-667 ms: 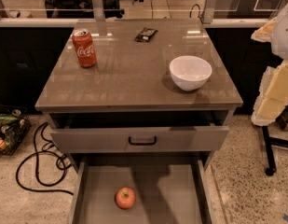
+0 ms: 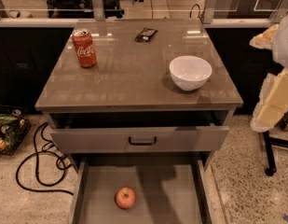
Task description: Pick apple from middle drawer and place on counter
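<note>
We find almost nothing moved since the earlier frame: the apple, the can and the bowl lie where they lay, and the gripper sits in much the same spot. Nearest us, the middle drawer stands pulled out below the counter's near edge, and the apple rests upright on its bare floor, left of centre and apart from the side walls. Above it the upper drawer front, with its black handle, is pulled out a little. The gripper, a cream shape, hangs off the counter's right edge near the near right corner, well apart from the apple; it is open. On the counter a white bowl stands towards the right edge, a red Coca-Cola can stands upright near the left edge, and a dark packet lies close to the far edge. Black cables trail on the floor past the near left corner.
</note>
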You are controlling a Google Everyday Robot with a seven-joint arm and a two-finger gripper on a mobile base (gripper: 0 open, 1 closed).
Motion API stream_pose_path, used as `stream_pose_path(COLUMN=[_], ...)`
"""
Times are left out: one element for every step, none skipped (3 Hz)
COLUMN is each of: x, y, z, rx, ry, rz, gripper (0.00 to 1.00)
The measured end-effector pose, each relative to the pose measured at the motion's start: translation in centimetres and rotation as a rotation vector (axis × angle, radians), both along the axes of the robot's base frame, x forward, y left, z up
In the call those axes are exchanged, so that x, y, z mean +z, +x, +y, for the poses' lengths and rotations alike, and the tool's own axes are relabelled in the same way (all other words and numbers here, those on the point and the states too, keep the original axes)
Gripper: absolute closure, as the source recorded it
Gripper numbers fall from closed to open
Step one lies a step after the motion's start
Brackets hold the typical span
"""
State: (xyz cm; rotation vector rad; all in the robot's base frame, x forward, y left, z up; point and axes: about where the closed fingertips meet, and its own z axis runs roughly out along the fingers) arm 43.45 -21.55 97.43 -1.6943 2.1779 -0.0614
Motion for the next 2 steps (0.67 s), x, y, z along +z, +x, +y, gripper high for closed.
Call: stream_pose_path(x=[-4.3,-8.2], y=[-1.6,-3.5], z=[-2.0,-3.4], rx=[0.018,0.032], ry=[0.146,0.297], rz=[-0.01,-0.035], gripper=[0.0,0.0])
